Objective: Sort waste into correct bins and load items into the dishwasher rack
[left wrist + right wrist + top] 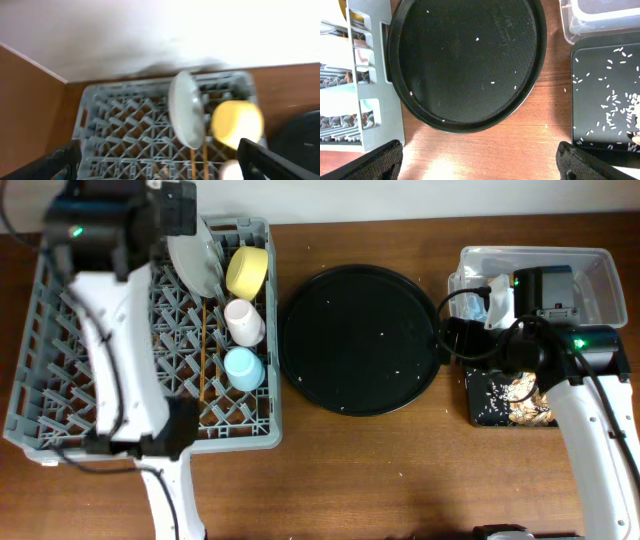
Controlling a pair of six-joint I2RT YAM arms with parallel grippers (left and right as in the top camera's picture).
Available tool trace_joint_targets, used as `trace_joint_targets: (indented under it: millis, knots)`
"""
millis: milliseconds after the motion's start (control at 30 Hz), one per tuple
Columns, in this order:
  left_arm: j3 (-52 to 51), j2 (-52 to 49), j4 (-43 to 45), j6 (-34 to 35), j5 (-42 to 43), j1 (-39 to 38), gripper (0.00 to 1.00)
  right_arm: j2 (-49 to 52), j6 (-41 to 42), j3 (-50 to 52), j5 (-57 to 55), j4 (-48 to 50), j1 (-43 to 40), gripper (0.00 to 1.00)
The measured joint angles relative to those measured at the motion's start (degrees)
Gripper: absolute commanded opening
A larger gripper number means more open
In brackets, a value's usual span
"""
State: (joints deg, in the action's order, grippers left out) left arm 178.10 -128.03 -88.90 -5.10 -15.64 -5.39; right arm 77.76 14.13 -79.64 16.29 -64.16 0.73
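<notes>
The counter (400, 470) is showing as a warm brown wood-look surface, running edge to edge in the overhead view. A plain pale wall (150, 30) is sitting right behind its far edge, coming out washed out and blurry in the left wrist view, with a soft grey shadow smudging it low down. Light is glaring off the wood in a faint patch near the bottom of the right wrist view.
</notes>
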Motion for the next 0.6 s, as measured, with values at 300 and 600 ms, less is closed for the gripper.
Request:
trace_joint_targets:
  millis: [300, 600]
  knots:
    - [0.1, 3.8, -7.7, 0.0, 7.5, 0.0, 0.99, 0.0, 0.0, 0.0, 0.0, -0.1, 0.0, 0.98]
    - [0.1, 3.8, -7.8, 0.0, 8.2, 0.0, 0.99, -12.7, 0.0, 0.0, 0.0, -0.1, 0.0, 0.99]
